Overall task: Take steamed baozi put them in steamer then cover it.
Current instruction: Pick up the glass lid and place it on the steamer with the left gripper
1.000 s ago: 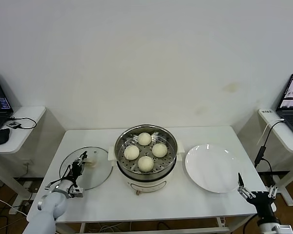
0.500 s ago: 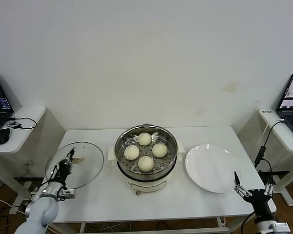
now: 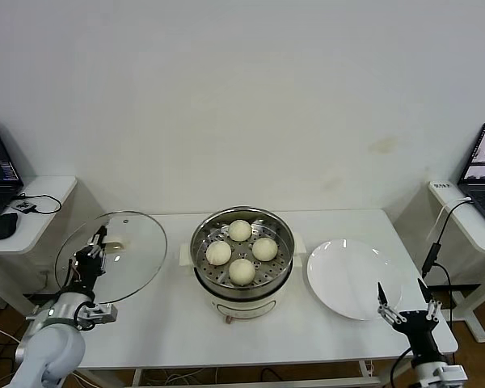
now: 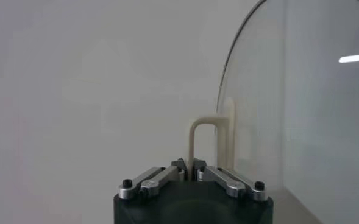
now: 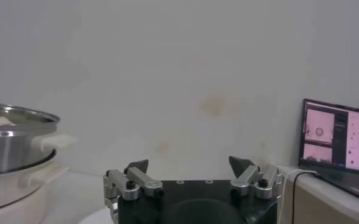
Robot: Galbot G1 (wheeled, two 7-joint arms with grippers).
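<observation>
Left gripper (image 3: 93, 249) off the white table's (image 3: 178, 323) left edge, jaws clamped tight on the cream-white bar handle (image 4: 208, 141) of the round clear glass cover with a metal rim (image 3: 111, 256). Cover raised clear of the tabletop and tilted, its glass face turned toward the steamer, hanging partly past the table's left end. In the left wrist view, handle rising straight out from between the closed fingers (image 4: 155, 178), the glass disc (image 4: 301, 103) standing on edge beside it.

Round shiny stainless-steel steamer on a cream-white base (image 3: 241, 260) at the table's middle, uncovered. Four smooth cream-white steamed baozi (image 3: 242, 271) resting on the perforated tray inside, grouped in a diamond, near each other.

Flat white round plate (image 3: 354, 279) just to the right of the steamer, bare.

Right gripper (image 3: 402, 309) raised above the table's front right corner, near the plate's rim, fingers (image 5: 136, 168) spread wide, holding nothing. Steamer's steel wall (image 5: 11, 143) visible well off from it in the right wrist view.
</observation>
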